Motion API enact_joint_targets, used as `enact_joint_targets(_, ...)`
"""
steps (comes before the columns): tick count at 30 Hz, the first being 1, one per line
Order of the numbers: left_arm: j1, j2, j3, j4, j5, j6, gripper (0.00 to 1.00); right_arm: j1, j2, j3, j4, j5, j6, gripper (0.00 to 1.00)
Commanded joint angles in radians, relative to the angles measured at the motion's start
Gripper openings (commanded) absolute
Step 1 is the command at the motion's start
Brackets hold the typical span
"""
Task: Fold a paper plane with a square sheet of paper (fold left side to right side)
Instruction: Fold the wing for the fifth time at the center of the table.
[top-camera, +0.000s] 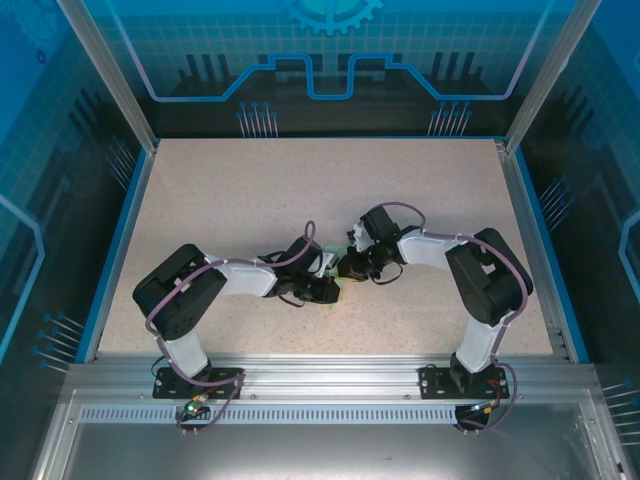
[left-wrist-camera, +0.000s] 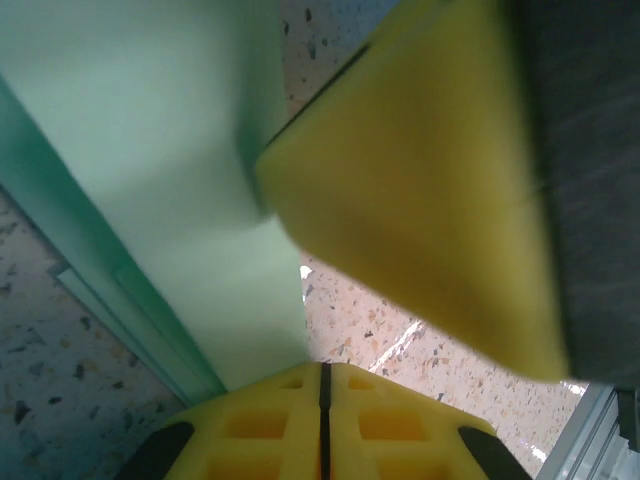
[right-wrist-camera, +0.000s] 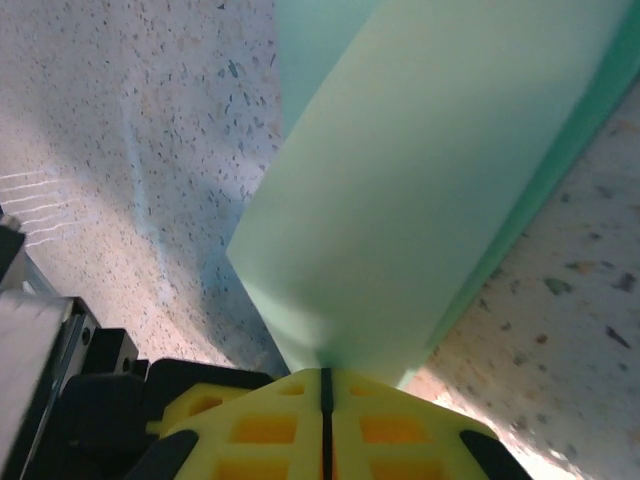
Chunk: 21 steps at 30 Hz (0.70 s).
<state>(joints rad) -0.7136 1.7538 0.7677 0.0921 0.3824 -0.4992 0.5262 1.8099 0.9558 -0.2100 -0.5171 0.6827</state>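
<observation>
- My left gripper sits low over the table, near its middle. Its jaws are pressed together with only a thin seam between them, and the near edge of the paper lies beside that seam, not pinched in it.
- The paper is pale mint green, lifted a little off the table between my two grippers. It looks folded over already, since layered edges show along its left side.
- I judge it very light, limp and easy to crease or tear, and smooth enough to slip from a loose pinch. The best hold is right at an edge or corner, with both layers caught together and no pulling apart between my arms.
- My right gripper faces the left one, just beside it. Its jaws are closed tight on the opposite edge of the paper, which rises from the seam as a flat band.
</observation>
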Motion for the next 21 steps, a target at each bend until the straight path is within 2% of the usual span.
enact_joint_targets(1, -0.024, 0.026, -0.05, -0.101, -0.035, -0.021, 0.1, 0.035, 0.041, 0.039, 0.02, -0.031, 0.018, 0.09)
enact_joint_targets(11, -0.027, 0.023, -0.056, -0.108, -0.045, -0.019, 0.09, 0.037, 0.137, 0.116, -0.069, 0.042, -0.066, 0.09)
enact_joint_targets(21, -0.028, 0.026, -0.059, -0.108, -0.05, -0.018, 0.08, -0.028, 0.195, 0.171, -0.111, 0.091, -0.161, 0.09)
